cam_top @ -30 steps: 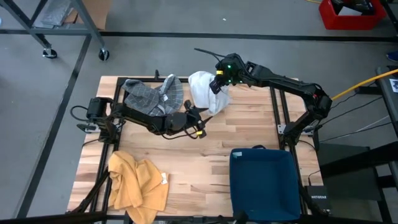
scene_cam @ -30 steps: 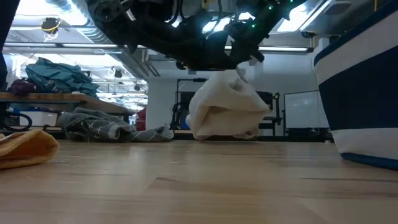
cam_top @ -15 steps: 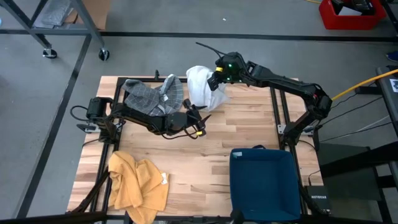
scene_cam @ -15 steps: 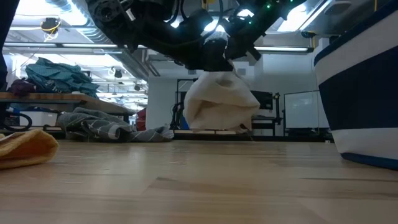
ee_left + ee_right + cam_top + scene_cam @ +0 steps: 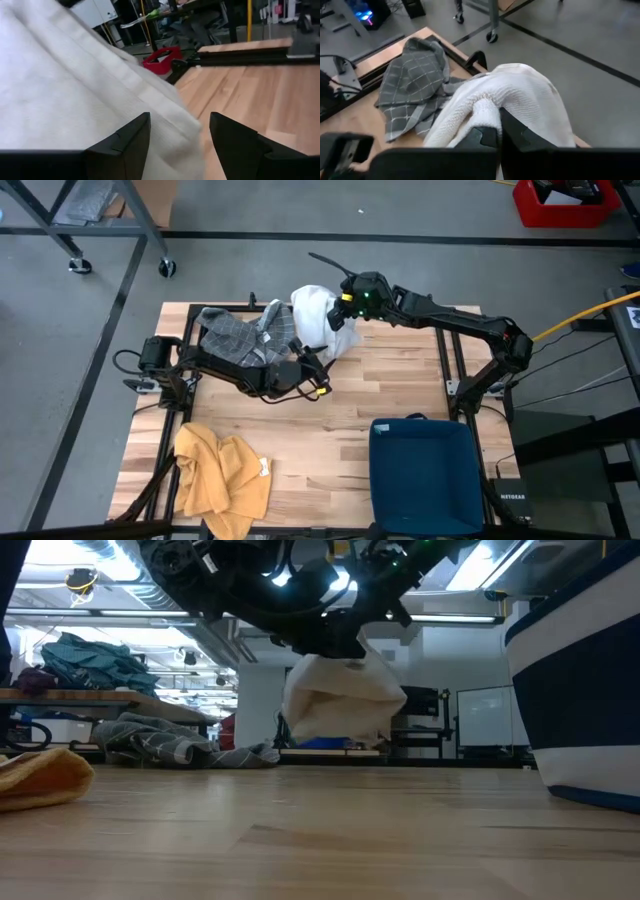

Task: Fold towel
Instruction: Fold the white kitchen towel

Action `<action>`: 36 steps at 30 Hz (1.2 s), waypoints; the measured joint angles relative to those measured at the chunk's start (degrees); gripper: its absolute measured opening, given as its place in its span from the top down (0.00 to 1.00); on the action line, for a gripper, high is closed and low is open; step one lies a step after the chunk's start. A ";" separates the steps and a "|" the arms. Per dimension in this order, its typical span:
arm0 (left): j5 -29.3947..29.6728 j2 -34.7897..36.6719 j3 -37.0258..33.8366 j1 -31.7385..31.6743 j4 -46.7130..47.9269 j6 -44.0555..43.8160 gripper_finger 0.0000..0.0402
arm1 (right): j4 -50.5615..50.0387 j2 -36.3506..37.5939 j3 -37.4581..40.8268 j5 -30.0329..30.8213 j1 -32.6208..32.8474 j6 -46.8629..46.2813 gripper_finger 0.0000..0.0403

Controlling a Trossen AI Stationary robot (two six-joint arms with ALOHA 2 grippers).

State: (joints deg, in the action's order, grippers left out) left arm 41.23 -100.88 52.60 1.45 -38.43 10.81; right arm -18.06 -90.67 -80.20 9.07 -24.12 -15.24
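Note:
A white towel (image 5: pixel 312 320) hangs bunched near the table's far edge, clear of the wood in the low view (image 5: pixel 335 700). My right gripper (image 5: pixel 499 132) is shut on its top, seen from above too (image 5: pixel 347 302). My left gripper (image 5: pixel 318 375) stands open just on the near side of the towel. In its wrist view the cloth (image 5: pixel 75 85) fills the space ahead of its open fingers (image 5: pixel 180 145), and I cannot tell whether it touches them. My right gripper pinches a bunched fold at the white towel's top (image 5: pixel 485 112) between its two shut fingers, several layers together. The fingers slant down from the table's right side. The towel hangs slack below them, lifted clear of the table.
A grey checked towel (image 5: pixel 245 335) lies crumpled at the far left, close beside the white one. A yellow towel (image 5: pixel 220 475) lies at the near left corner. A dark blue bin (image 5: pixel 425 475) stands at the near right. Bare wood (image 5: pixel 390 380) lies in the middle.
My right gripper has carried the white towel toward the table's left edge and slightly up. The towel's lower end, which rested on the table a second ago, now hangs clear of it and nearer the grey towel.

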 joint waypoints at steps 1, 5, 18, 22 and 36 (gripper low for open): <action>-0.01 0.00 0.00 0.12 0.74 0.38 0.51 | 0.27 0.00 0.00 0.23 0.29 -0.20 1.00; 1.57 0.00 -0.02 0.47 2.35 1.19 0.51 | 1.13 0.01 0.00 0.38 0.54 -2.52 1.00; 13.33 0.00 -0.02 0.20 2.15 0.99 0.51 | 1.28 0.00 0.00 -3.01 0.54 -4.05 1.00; 16.01 0.00 -0.02 -0.50 2.20 0.62 0.51 | 1.28 0.02 0.00 -5.37 0.54 -4.07 1.00; 16.48 0.00 -0.02 2.09 4.95 -5.21 0.51 | 1.78 0.02 0.00 -1.65 0.85 -4.01 1.00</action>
State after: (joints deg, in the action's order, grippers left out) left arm 57.71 -100.88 52.58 3.53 -33.47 5.60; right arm -16.28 -90.65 -80.20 7.42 -23.27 -19.25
